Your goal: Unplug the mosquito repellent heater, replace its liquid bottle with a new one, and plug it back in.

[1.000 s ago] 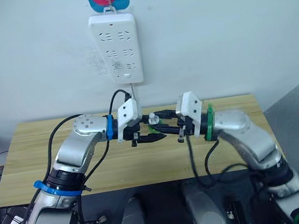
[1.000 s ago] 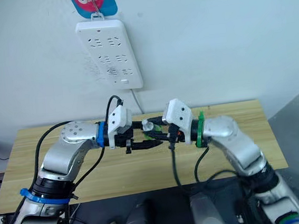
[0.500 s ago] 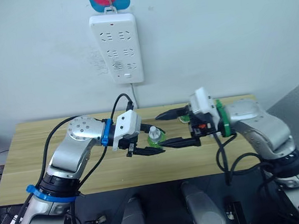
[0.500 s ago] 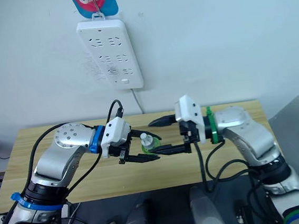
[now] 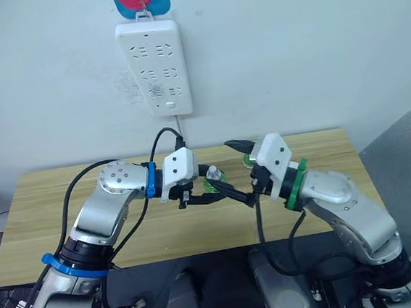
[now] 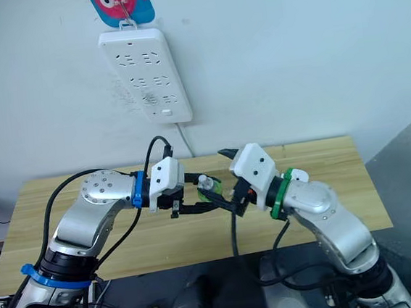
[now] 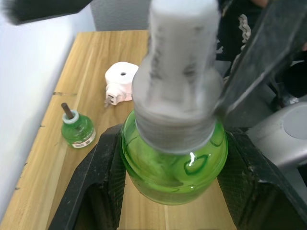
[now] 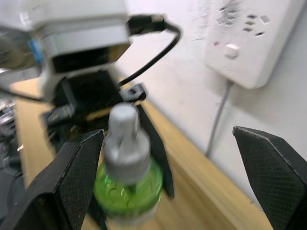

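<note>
Grippers meet above the middle of the wooden table. The left gripper clamps the new bottle, round, glossy translucent green with a ribbed white cap. The right gripper stands spread wide around that cap, touching nothing. Farther off, the old bottle with its dark wick and the smooth white heater lie apart near the wall edge. Behind hangs the power strip, sockets free.

Your two arms meet at mid-scene.
Left gripper is clamped tight; right gripper faces it, fingers spread wide.
</note>
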`<state>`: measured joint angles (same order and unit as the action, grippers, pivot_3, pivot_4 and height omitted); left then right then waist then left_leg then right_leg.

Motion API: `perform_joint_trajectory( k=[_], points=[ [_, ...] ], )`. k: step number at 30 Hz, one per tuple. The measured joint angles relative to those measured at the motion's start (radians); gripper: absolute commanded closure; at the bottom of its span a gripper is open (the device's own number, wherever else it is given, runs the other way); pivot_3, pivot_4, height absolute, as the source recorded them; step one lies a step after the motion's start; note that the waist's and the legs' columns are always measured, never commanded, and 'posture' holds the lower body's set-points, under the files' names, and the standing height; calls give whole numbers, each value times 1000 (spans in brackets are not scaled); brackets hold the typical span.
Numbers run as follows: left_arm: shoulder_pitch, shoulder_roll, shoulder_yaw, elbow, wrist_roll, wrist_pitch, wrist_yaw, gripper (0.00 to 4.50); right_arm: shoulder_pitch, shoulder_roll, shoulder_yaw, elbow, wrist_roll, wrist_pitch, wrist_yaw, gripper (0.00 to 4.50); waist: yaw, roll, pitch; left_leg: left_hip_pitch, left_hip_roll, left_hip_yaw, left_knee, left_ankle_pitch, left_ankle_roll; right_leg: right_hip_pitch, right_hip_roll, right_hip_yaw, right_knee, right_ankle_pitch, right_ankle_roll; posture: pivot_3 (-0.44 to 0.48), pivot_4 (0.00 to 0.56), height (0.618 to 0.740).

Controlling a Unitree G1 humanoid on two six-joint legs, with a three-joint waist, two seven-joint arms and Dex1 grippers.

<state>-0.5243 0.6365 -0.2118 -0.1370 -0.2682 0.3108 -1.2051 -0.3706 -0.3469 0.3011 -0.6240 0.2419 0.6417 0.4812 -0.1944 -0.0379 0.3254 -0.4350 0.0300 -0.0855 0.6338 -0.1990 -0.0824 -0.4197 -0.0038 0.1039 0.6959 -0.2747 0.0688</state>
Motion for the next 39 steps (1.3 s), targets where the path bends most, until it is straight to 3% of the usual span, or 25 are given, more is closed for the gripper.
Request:
perform_joint_trajectory(
  k=[7, 9, 10, 18, 19, 24, 27, 30, 35, 39],
  points=[
    [-10, -34, 2, 11, 0, 104, 84, 2215, 80, 15, 60, -31, -47, -17, -40, 0, 1, 0, 0, 0, 0, -1, 0, 0, 0, 0, 0, 0, 1, 0, 0, -273, 260, 740],
    [-13, -37, 2, 11, -1, 117, 95, 2215, 82, 31, 58, -27, -62, -16, -61, 344, 1, 0, 0, 0, 0, -1, 0, 0, 0, 0, 0, 0, 1, 0, 0, -270, 261, 740],
    [-14, -39, 2, 11, -2, 119, 100, 2215, 79, 44, 55, -19, -63, -14, -72, 540, 1, 0, 0, 0, 0, -1, 0, 0, 0, 0, 0, -1, 1, 0, 0, -270, 261, 740],
    [-16, -41, 4, 6, -7, 118, 103, 2215, 44, 81, 57, 18, -65, -9, -89, 3401, 1, 0, 0, 0, 0, -1, 0, 0, 0, 0, 0, -1, 1, 0, 0, -266, 255, 740],
    [-16, -41, 4, 6, -7, 116, 102, 2215, 44, 80, 57, 18, -64, -9, -88, 3486, 1, 0, 0, 0, 0, -1, 0, 0, 0, 0, 0, -1, 1, 0, 0, -266, 255, 740],
    [-9, -41, 8, 7, -28, 102, 76, 2215, 17, 25, 37, 32, -32, -36, 8, 3484, 1, 0, 0, 0, 0, -1, 1, 0, 0, 0, 0, -1, 1, 0, 0, -273, 257, 740],
    [0, -23, 26, 7, -53, 68, 19, 2215, -98, -63, 12, 163, 44, -140, 236, 3484, -2, 0, 0, 1, 0, 0, 1, 0, 0, 1, 0, -1, 1, 0, 0, -270, 254, 740],
    [12, 26, 20, 27, -28, -101, -81, 2215, -261, -117, 43, 370, 97, -273, 535, 3484, -6, 0, 0, 2, 1, -1, 0, 0, 0, 1, 1, -2, 1, 0, 0, -255, 246, 740],
    [12, 22, 9, 65, -18, -192, -140, 2215, -344, -122, 64, 460, 147, -236, 681, 3484, 2, 0, 0, 0, 0, -2, 1, 0, 0, 1, -1, -3, 0, 0, -1, -250, 243, 740],
    [-1, 18, 4, 69, -24, -186, -149, 2215, -313, -134, 25, 432, 190, -181, 676, 2116, 4, 0, 0, -1, -1, -2, 5, 0, 0, 1, -2, -3, 2, 0, 0, -261, 246, 740]
  ],
)
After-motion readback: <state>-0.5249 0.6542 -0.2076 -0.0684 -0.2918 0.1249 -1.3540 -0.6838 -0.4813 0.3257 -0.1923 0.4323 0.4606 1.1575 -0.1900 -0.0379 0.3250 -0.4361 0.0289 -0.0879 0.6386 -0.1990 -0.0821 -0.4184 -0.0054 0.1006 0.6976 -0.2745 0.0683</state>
